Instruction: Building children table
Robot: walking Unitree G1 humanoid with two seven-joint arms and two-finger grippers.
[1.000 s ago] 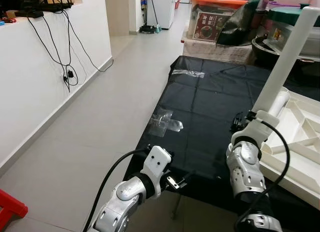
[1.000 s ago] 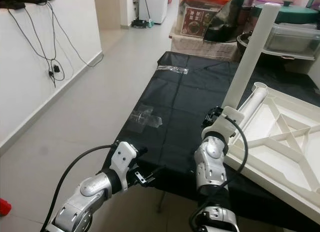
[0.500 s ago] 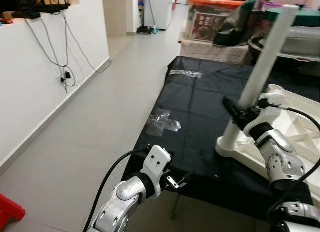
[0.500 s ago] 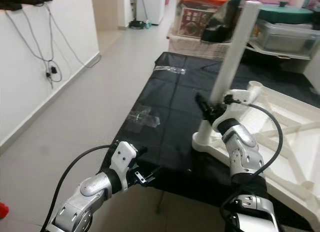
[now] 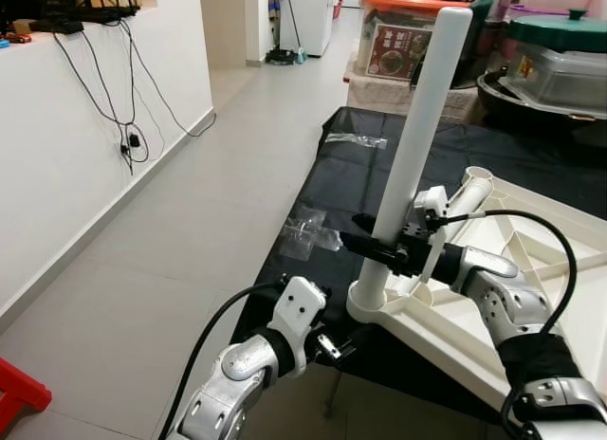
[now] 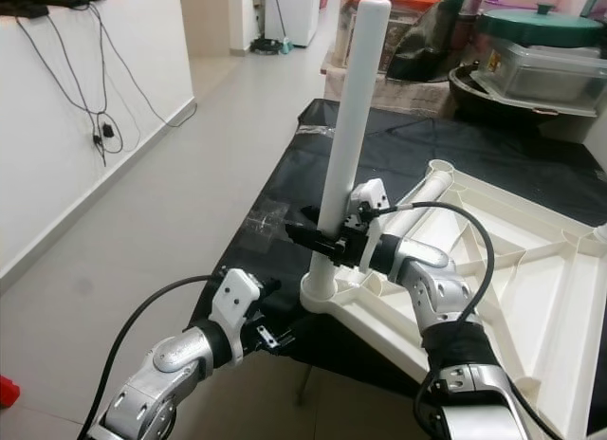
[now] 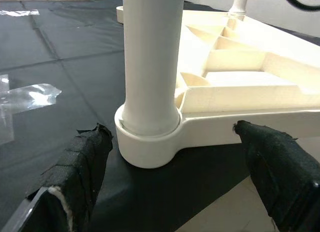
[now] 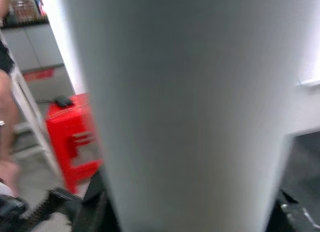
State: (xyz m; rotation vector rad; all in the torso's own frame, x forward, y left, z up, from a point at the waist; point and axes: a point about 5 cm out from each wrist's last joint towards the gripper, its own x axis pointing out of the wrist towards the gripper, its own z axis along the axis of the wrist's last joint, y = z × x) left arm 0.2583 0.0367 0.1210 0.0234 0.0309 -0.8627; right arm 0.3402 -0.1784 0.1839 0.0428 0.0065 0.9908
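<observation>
The white table top point(image 5: 446, 338) lies upside down on a black sheet point(image 5: 379, 189). A white table leg point(image 5: 417, 146) stands upright in its near corner socket point(image 7: 150, 142). My right gripper point(image 5: 376, 247) is shut on the low part of the leg, one black finger on each side. In the right wrist view the leg point(image 8: 185, 107) is blurred and very close. My left gripper point(image 5: 340, 344) is open at the sheet's front edge, a little short of the socket. Its two black fingers point(image 7: 75, 177) stand either side of the socket without touching it.
A second white tube point(image 5: 469, 189) lies at the top's far corner. Strips of clear tape are stuck on the sheet. Storage boxes point(image 5: 413, 23) and pots crowd the back. Grey floor point(image 5: 171, 241) and a white wall with cables are on my left, and a red stool point(image 5: 14, 393) at the lower left.
My right arm has swung the leg and the table top leftward and toward me, so the corner socket now sits by the left gripper. The left arm has stayed put.
</observation>
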